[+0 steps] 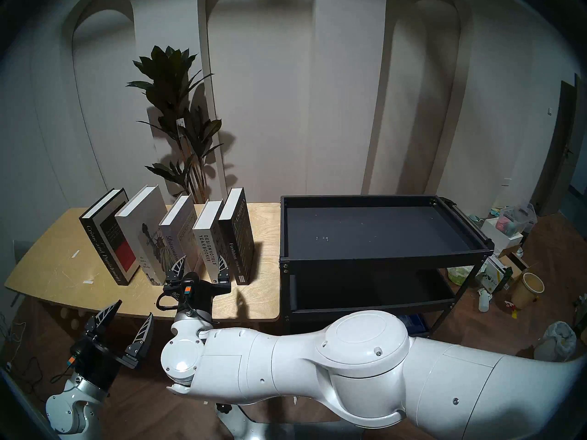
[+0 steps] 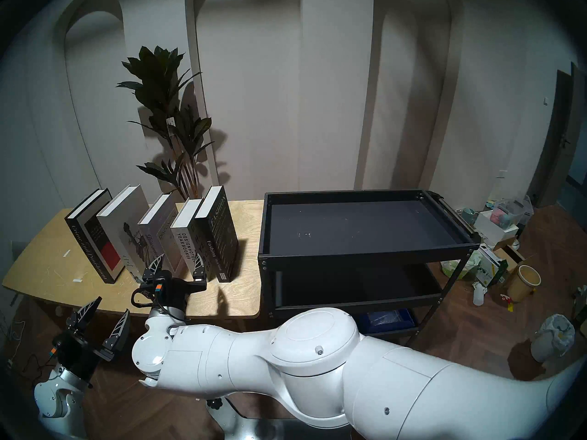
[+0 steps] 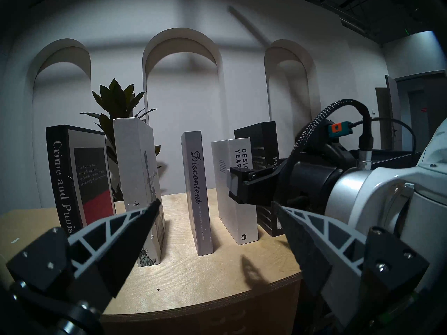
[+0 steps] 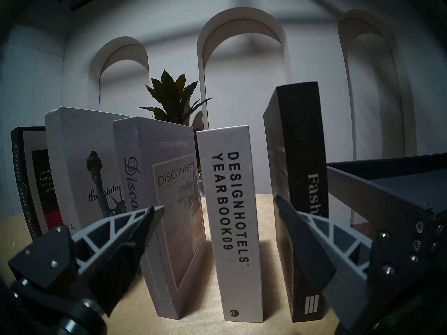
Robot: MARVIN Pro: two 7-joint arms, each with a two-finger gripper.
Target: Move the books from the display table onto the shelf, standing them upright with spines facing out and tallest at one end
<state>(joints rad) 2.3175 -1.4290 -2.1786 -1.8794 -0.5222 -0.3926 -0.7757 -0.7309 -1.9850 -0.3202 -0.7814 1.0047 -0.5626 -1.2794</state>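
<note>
Five books stand upright in a row on the display table (image 1: pixel 63 271), spines toward me: black "Crime and Punishment" (image 1: pixel 104 239), the white Statue of Liberty book (image 1: pixel 143 233), grey "Discontent" (image 1: pixel 178 236), white "Design Hotels Yearbook" (image 1: pixel 208 239) and black "Fashion" (image 1: pixel 236 239). My right gripper (image 1: pixel 203 261) is open just in front of the Yearbook (image 4: pixel 232 206), a finger to each side of its spine and touching nothing. My left gripper (image 1: pixel 135 309) hangs open and empty at the table's front edge, facing "Discontent". The black shelf (image 1: pixel 381 258) stands right of the table, its top tier bare.
A tall potted plant (image 1: pixel 178 112) stands behind the table. My right arm (image 1: pixel 317 366) stretches across the foreground. Boxes, a bucket (image 1: pixel 529 290) and a bagged bin (image 1: pixel 559 337) clutter the floor right of the shelf. A lower tier (image 1: pixel 365 290) sits under the top one.
</note>
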